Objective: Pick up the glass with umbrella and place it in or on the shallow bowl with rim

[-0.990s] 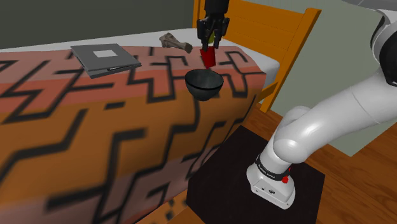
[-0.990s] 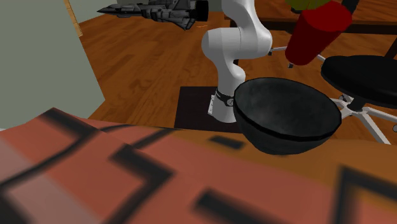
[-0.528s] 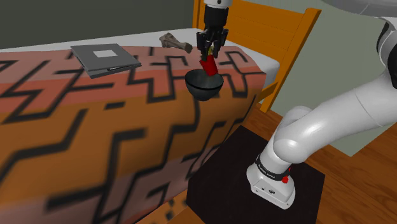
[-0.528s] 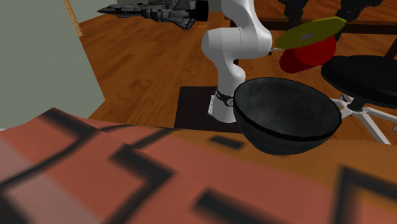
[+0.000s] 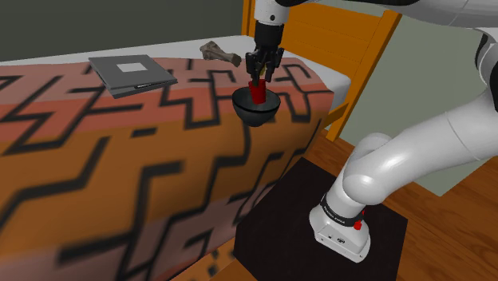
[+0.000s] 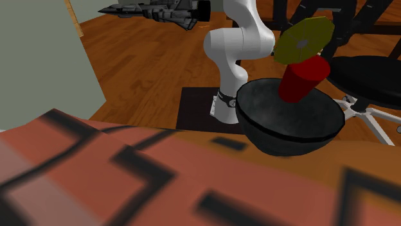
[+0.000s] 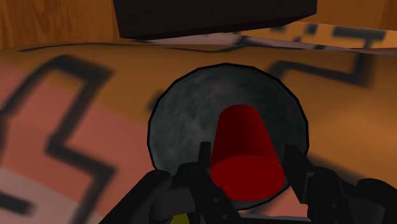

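A red glass with a yellow-green umbrella on top hangs tilted, its lower end inside the dark, rimmed bowl. The bowl stands on the orange patterned blanket near the bed's edge. My black gripper comes down from above and is shut on the glass. In the wrist view the fingers clasp the glass on both sides over the bowl. In the second exterior view the glass shows in front of the far rim of the bowl. Whether it touches the bowl's bottom I cannot tell.
A grey flat book and a bone-shaped object lie further back on the blanket. An orange wooden headboard rises behind the gripper. My stand is on the wooden floor beside the bed. A black swivel chair stands nearby.
The gripper has come down with the glass, from above and behind the bowl to inside it. The glass is still at a slant.
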